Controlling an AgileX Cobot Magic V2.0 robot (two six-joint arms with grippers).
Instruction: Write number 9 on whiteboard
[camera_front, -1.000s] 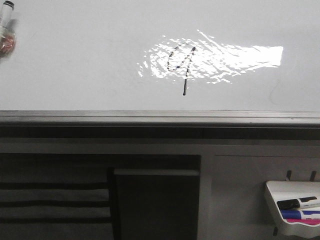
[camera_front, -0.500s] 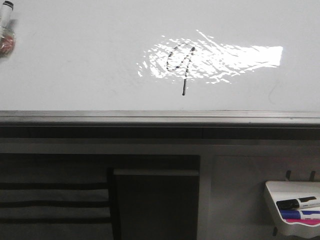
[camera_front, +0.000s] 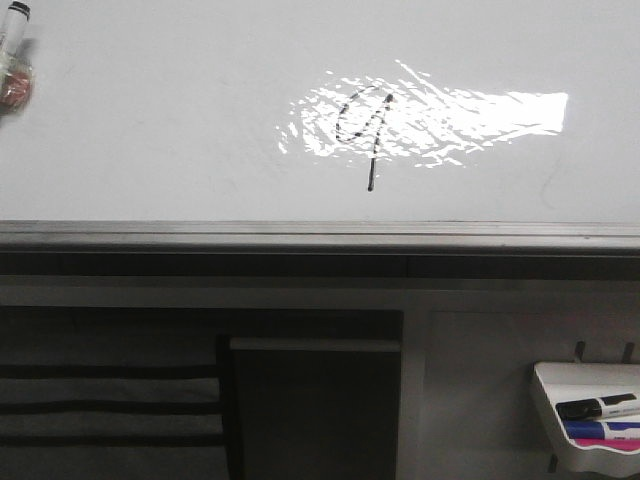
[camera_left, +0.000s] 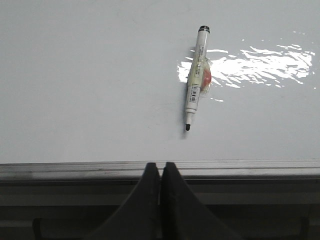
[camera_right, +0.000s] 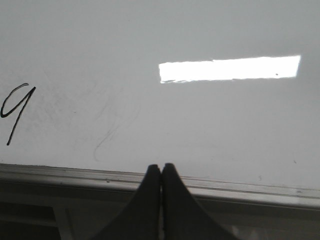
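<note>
One thin-stroked number 9 (camera_front: 366, 128) on glossy whiteboard (camera_front: 150, 150); both pincers (camera_left: 160, 172) (camera_right: 161, 172) clenched, empty.

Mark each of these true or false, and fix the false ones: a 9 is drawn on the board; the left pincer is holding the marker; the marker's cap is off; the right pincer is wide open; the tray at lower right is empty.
1. A 9 is drawn on the board. True: the 9 sits on the whiteboard, partly in the glare.
2. The left pincer holds the marker. False: the left pincer is shut on nothing; the marker rests on the board, apart from it.
3. The marker's cap is off. True: its dark tip is bare.
4. The right pincer is wide open. False: the right pincer is shut.
5. The tray is empty. False: the tray holds markers.
</note>
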